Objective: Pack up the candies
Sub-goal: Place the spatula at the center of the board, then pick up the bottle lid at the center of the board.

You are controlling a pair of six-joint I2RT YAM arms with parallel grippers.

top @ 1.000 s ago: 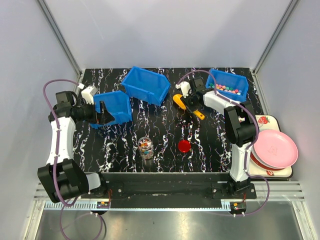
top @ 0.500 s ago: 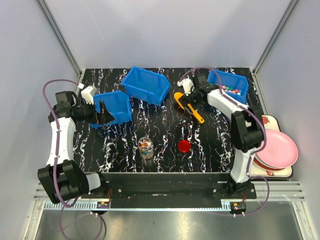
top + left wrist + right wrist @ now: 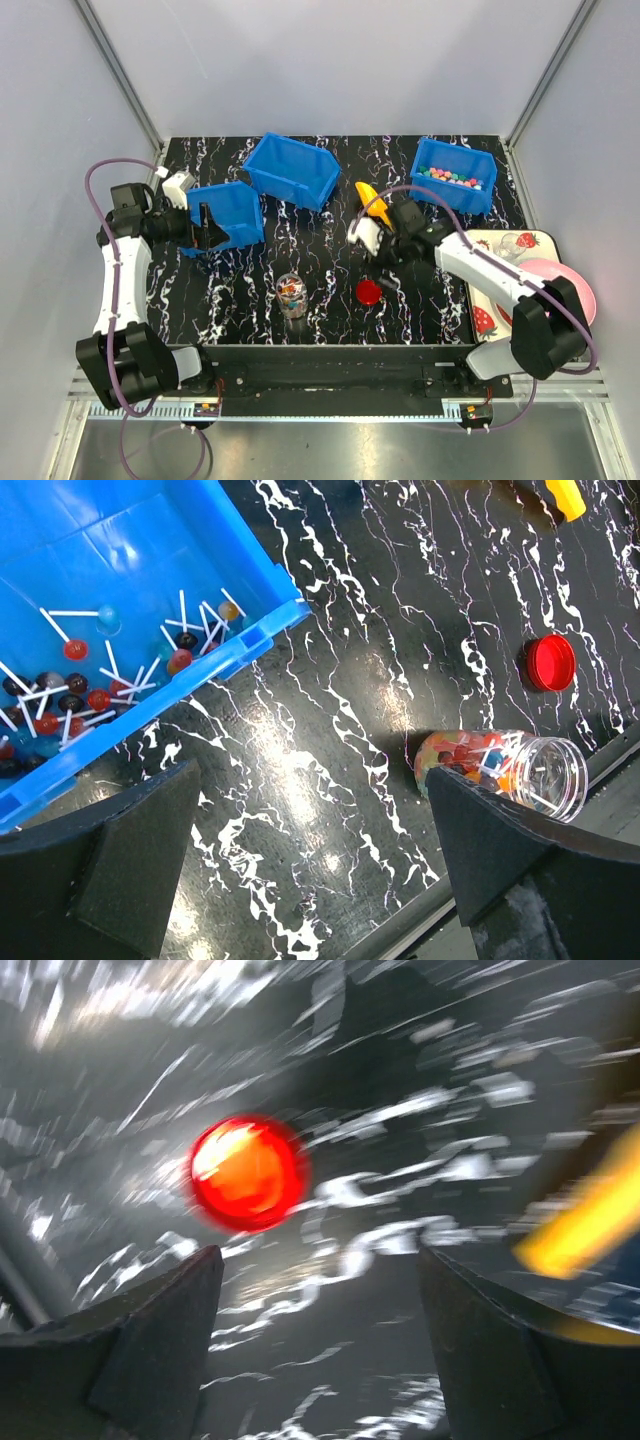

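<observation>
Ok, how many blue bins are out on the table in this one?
3. The left bin sits far left, holding lollipops. The centre bin is at the back middle. The right bin is at the back right, holding small candies. None seems hidden.

You have a black, white-veined table (image 3: 330, 250), closed in left, right and far by plain pale walls (image 3: 330, 60). Metal posts (image 3: 120, 70) rise at the far corners; a rail (image 3: 560, 385) runs along the near edge.
</observation>
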